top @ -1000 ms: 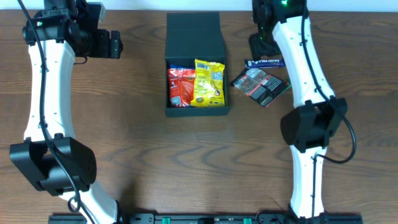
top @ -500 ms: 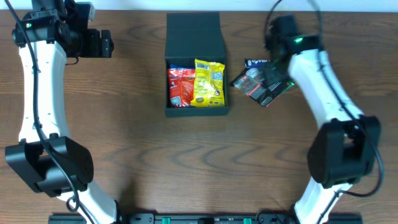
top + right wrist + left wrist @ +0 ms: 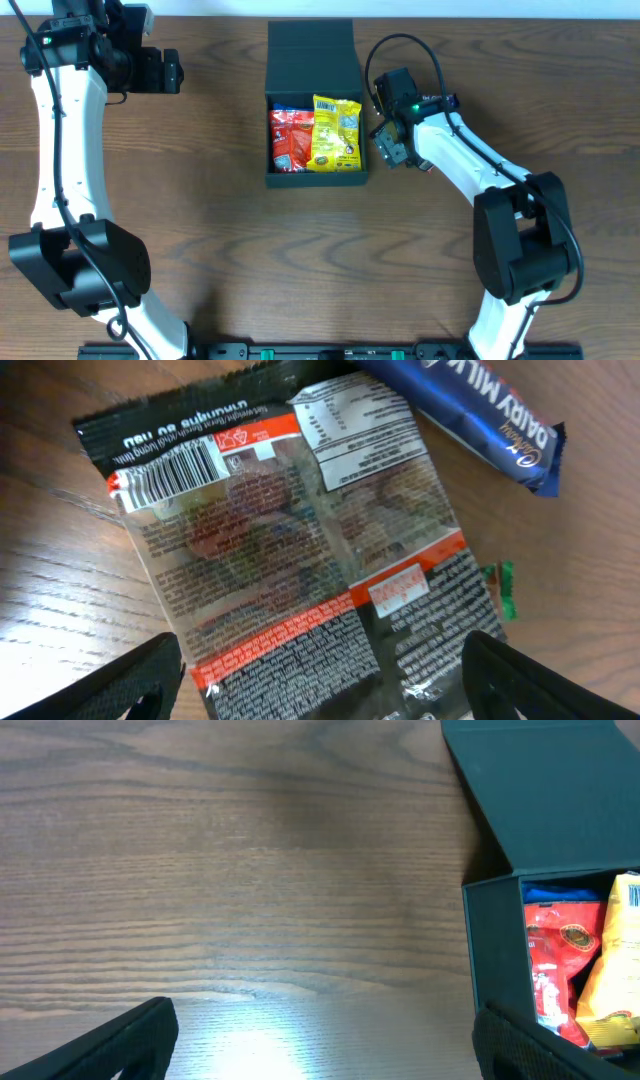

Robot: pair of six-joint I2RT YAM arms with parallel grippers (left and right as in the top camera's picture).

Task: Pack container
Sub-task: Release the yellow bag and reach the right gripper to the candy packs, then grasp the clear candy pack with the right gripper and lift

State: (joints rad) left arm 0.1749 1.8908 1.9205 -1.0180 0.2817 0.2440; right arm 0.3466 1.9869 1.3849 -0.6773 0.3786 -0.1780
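Just right of the container (image 3: 315, 178), on the table (image 3: 220, 250): black-and-red packet (image 3: 300, 550), lying flat, directly beneath right pincer (image 3: 392, 145). Spread wide, one finger (image 3: 110, 680) off each long side of the packet, nothing gripped; fingers look clear of the film, though contact at the tips is hard to judge from the wrist view.

Long axis of packet: barcode end up and left in the wrist view, other end down towards the wrist, so tilted but roughly crosswise to the line between the fingers. Suits a pinch across the short width. Probably needs only a straight drop and a close.

Blue bar (image 3: 460, 420) just beyond the packet's far corner, touching or overlapping it slightly; cannot tell which. Could be dragged along on the lift.

Container open, lid (image 3: 312, 55) folded back flat away from the arms. Red packet (image 3: 288, 138) and yellow packet (image 3: 338, 130) already inside, side by side. Box mouth just to the left of right pincer, near: short carry leftward over the wall.

Left pincer (image 3: 165, 72) well apart, off beyond the container's left side, gaping fully, empty. Right arm far nearer to both packet and box; judged the one for this pick.
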